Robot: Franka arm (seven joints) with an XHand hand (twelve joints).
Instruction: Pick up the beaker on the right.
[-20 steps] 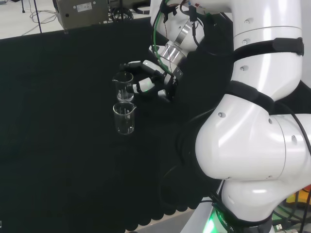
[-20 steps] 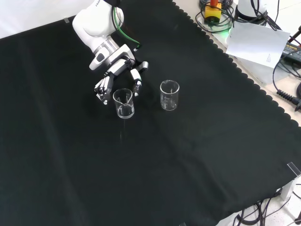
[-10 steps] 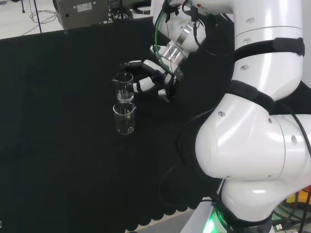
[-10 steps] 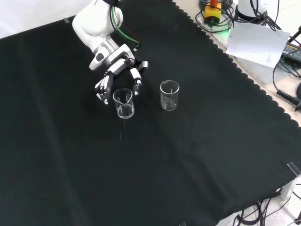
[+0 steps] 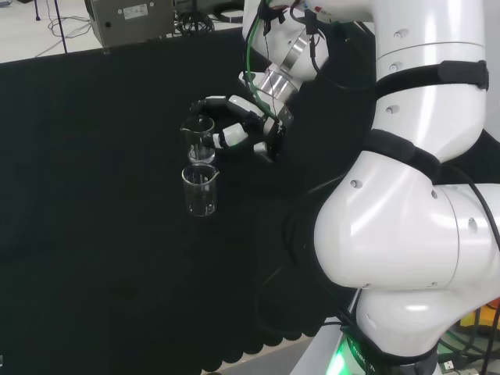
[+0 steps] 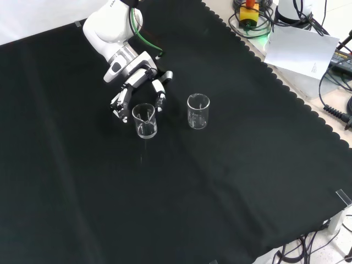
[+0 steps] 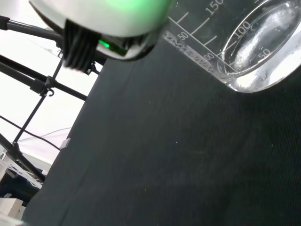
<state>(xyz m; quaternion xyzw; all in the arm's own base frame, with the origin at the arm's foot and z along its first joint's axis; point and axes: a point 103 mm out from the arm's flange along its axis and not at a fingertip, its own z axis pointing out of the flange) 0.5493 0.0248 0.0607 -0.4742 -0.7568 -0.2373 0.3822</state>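
Clear glass beaker (image 6: 144, 120) with printed volume marks, hand (image 6: 136, 83) just behind, fingers (image 6: 160, 98) spread open around it

1. Beaker (image 7: 254, 56) — wrist view: rim and upper wall cut off by the frame edge.
2. Hand (image 7: 101, 21) — blurred.
3. Fingertips (image 5: 205, 104) against beaker, head view: contact cannot be told.

White arm (image 5: 414, 226), green cable (image 5: 251, 55); black-and-white fingers (image 6: 160, 91), seemingly white-tipped.
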